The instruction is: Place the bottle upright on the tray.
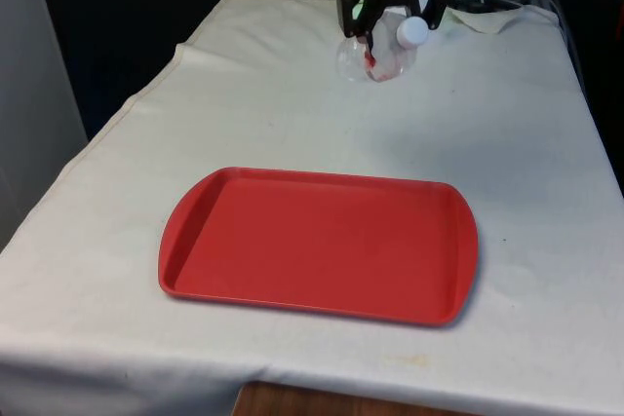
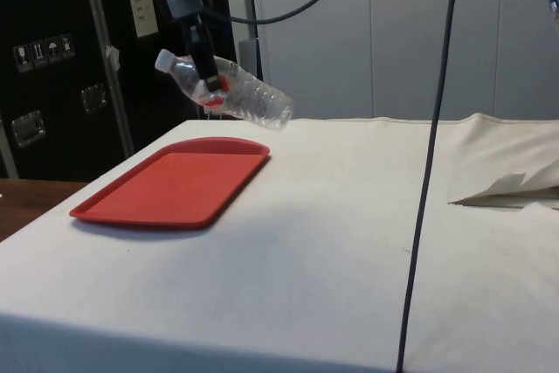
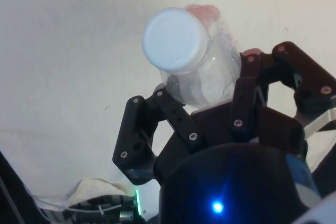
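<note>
My gripper [image 1: 388,24] is shut on a clear plastic bottle [image 1: 382,50] with a white cap [image 1: 413,32] and a red label. It holds the bottle in the air above the far end of the table. In the side view the bottle [image 2: 229,92] hangs tilted, cap end raised towards the tray side, with the gripper [image 2: 208,78] clamped around its middle. In the wrist view the white cap [image 3: 175,39] faces the camera, the fingers [image 3: 247,80] on either side of the bottle's body. The red tray [image 1: 320,243] lies flat on the cloth, nearer the table's front edge; it is also seen in the side view [image 2: 175,183].
A rumpled fold of white cloth [image 1: 497,17] and cables lie at the far right corner in the front view. A black cable [image 2: 430,163] hangs down across the side view. The white tablecloth [image 1: 292,114] stretches between gripper and tray.
</note>
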### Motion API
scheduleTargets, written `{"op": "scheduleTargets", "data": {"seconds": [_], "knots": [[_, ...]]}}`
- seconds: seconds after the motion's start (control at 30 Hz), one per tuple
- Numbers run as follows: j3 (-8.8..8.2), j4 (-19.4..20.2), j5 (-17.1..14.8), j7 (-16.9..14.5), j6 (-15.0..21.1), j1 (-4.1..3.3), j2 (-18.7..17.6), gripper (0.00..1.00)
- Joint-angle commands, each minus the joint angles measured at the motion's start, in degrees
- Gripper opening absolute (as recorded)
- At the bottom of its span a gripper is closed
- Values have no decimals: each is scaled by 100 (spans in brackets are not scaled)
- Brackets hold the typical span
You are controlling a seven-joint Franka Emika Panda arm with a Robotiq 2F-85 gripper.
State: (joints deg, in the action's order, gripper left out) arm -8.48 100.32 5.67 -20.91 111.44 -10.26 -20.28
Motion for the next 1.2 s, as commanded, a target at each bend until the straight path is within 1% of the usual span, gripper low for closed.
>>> {"op": "scheduleTargets", "data": {"seconds": [0.0, 0.03, 0.07, 0.1, 0.23, 0.3, 0.33, 0.37, 0.6, 0.63, 0.67, 0.87, 0.9, 0.93, 1.0, 1.17], "knots": [[6, -46, -63, -52, 40, 34, -23, 33], [-23, -63, -92, -80, 86, 40, -23, 33], [-40, -34, -46, -40, 74, 11, -6, 33], [-34, -80, -109, -92, 109, 46, -29, 33], [-92, -149, -201, -160, 212, 63, -52, 33], [-115, -172, -241, -189, 264, 63, -57, 33], [-126, -132, -183, -143, 235, 34, -34, 33], [-126, -183, -264, -206, 286, 69, -69, 33], [-212, -286, -430, -321, 487, 97, -115, 33], [-223, -264, -372, -275, 447, 63, -97, 33], [-218, -292, -453, -338, 516, 97, -120, 33], [-281, -241, -642, -447, 779, 109, -97, 33], [-304, -264, -590, -407, 699, 74, -103, 33], [-292, -229, -665, -464, 814, 109, -92, 33], [-309, -212, -728, -498, 894, 103, -86, 33], [-338, -149, -917, -613, 1134, 120, -69, 33]]}}
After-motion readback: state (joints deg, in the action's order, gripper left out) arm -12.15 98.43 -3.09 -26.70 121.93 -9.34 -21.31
